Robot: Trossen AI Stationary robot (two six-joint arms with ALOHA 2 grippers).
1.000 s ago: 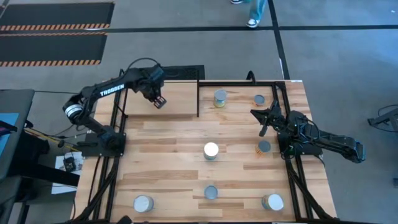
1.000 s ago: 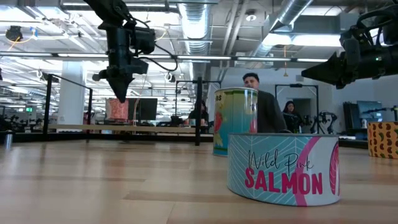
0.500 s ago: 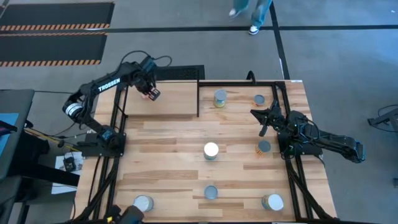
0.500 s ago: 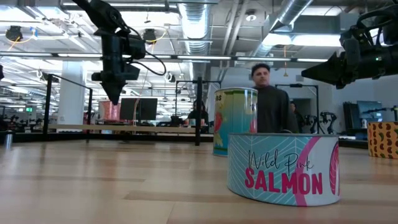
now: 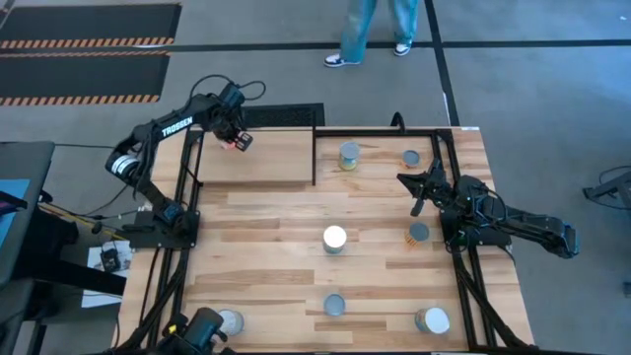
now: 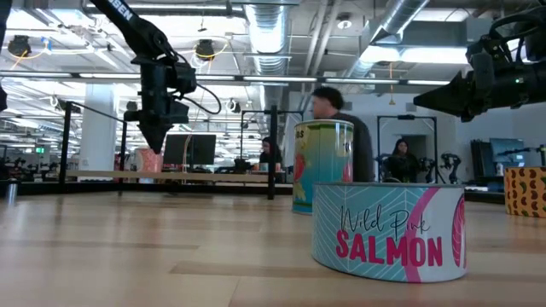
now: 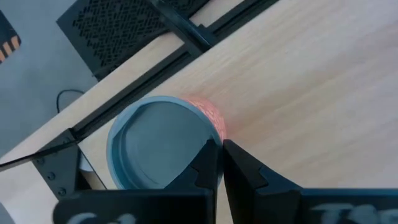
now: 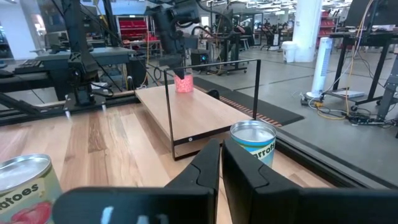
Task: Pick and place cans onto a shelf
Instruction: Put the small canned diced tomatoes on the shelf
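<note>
- Your left gripper (image 5: 237, 141) is above the far left corner of the shelf (image 5: 276, 163), and its fingers (image 7: 208, 165) are pressed together with nothing between them.
- Just beside those fingertips you see a pink-labelled can (image 7: 163, 149) with a grey top; it stands on the shelf near the black edge rod. In the right wrist view the same can (image 8: 183, 83) stands alone at the far end of the board.
- Your right gripper (image 5: 419, 187) waits over the right side of the table (image 5: 266, 247), and its fingers (image 8: 211, 165) are slightly open and empty.
- The other cans stand on the table, off the shelf: two at the far side (image 5: 349, 155) (image 5: 410, 157), one white-topped in the middle (image 5: 334, 238), one near the right arm (image 5: 419, 234), and three along the near edge (image 5: 335, 305) (image 5: 432, 320) (image 5: 228, 322).
- In the low view the closest can is a salmon tin (image 6: 388, 230), with a taller can (image 6: 322, 166) behind it.
- A person (image 6: 341, 145) is walking behind the table.
</note>
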